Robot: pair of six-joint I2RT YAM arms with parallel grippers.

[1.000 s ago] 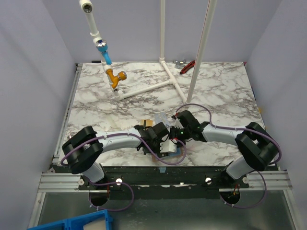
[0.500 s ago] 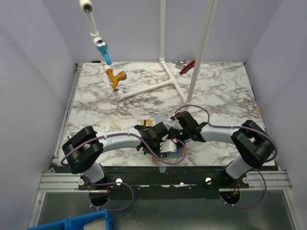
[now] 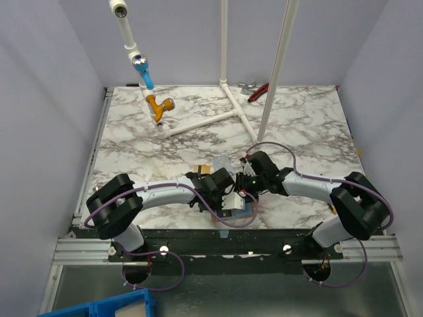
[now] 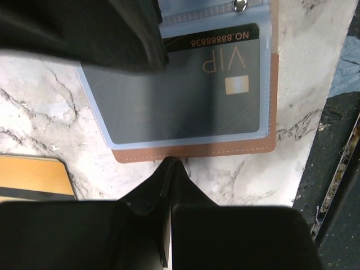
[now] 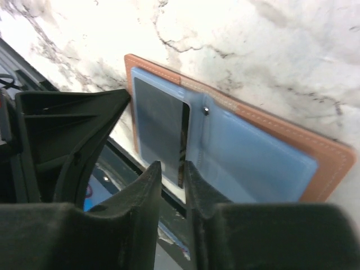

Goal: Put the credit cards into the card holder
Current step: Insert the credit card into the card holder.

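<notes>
The tan card holder [image 4: 191,152] lies open near the table's front edge, its blue plastic sleeves [image 5: 253,163] facing up. A black credit card [image 4: 185,84] marked VIP sits inside one sleeve. My left gripper [image 4: 171,161] is shut and empty, with its tips pressing at the holder's tan rim. Just off the black card's edge [image 5: 183,147] my right gripper [image 5: 172,167] stands with its jaws slightly apart and nothing clamped between them. A gold credit card [image 4: 31,177] lies flat on the marble beside the holder. In the top view both grippers [image 3: 234,191] meet over the holder [image 3: 247,211].
The table's front edge and the dark rail [image 4: 337,169] run right beside the holder. A white pipe frame [image 3: 228,99] with an orange and blue fitting [image 3: 158,104] stands at the back, and a red-handled tool [image 3: 258,91] lies behind it. A blue bin [image 3: 99,307] sits below the table.
My right gripper's jaws have parted a little from the black card's edge, and the right arm has shifted slightly to the right. The left arm has stayed put.
</notes>
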